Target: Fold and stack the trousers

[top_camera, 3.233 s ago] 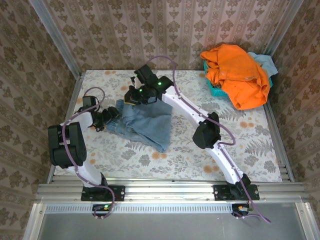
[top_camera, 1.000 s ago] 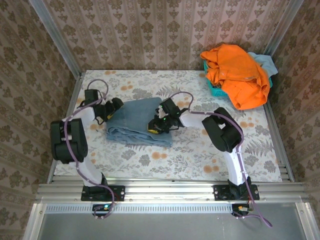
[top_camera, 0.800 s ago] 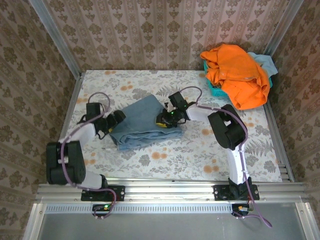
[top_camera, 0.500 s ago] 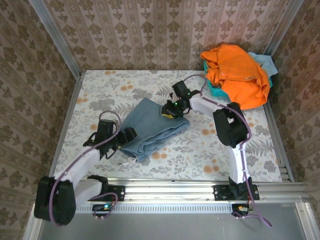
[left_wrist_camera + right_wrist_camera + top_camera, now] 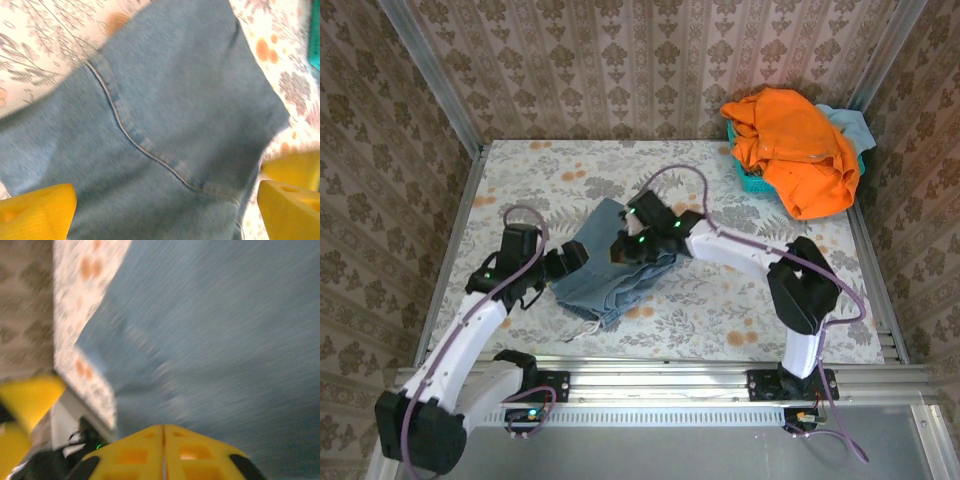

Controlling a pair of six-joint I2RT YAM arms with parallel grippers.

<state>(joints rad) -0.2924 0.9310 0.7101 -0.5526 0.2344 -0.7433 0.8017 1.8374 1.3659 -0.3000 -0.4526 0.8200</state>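
The trousers [image 5: 610,275] lie as a folded bundle of faded blue denim about the middle of the tabletop [image 5: 720,310], a little toward its near edge and left of centre, set at a slant to the edges. A white drawstring [image 5: 580,332] trails out from the bundle's near corner onto the flowered surface. The left gripper [image 5: 570,262] is raised at the left side of the bundle, its yellow fingers [image 5: 35,210] spread wide. From the left wrist the denim [image 5: 170,115] runs across between and below them, with a curved seam [image 5: 127,135] crossing it; I cannot tell whether either finger touches the cloth. The right arm reaches in from the right, and the right gripper [image 5: 625,248] is over the far part of the bundle, pointing down at it. In the right wrist view its fingers [image 5: 135,452] are pressed together tip to tip, with blurred denim [image 5: 230,340] just beyond them; whether the tips rest on the cloth I cannot say. Well apart from all this, in the far right corner of the tabletop, an orange garment [image 5: 798,140] is heaped over a teal basket [image 5: 748,176], with a pale turquoise cloth [image 5: 847,122] behind it.
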